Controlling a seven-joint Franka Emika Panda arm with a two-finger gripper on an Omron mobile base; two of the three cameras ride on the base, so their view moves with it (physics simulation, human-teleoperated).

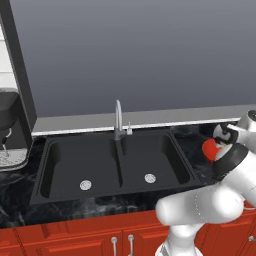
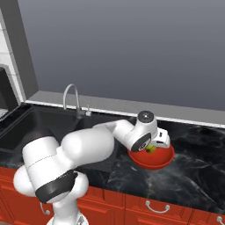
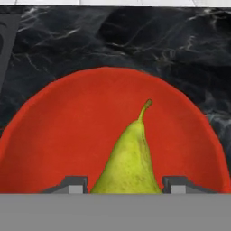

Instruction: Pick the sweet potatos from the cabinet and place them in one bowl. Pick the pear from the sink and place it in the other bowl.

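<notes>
Gripper [image 3: 122,186] jaws narrow, clamped on yellow-green pear [image 3: 128,158], hanging over round red bowl [image 3: 54,131] on black marble counter [image 2: 193,162] right of sink [image 1: 115,165]; positioned for drop.

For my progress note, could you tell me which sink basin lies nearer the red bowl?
The right-hand basin in the left base view; the red bowl sits on the counter just beyond it.

We see a black marble counter [image 2: 193,145] holding a black double sink [image 1: 115,165] and, to the right of the sink, a red bowl [image 2: 151,159].
</notes>
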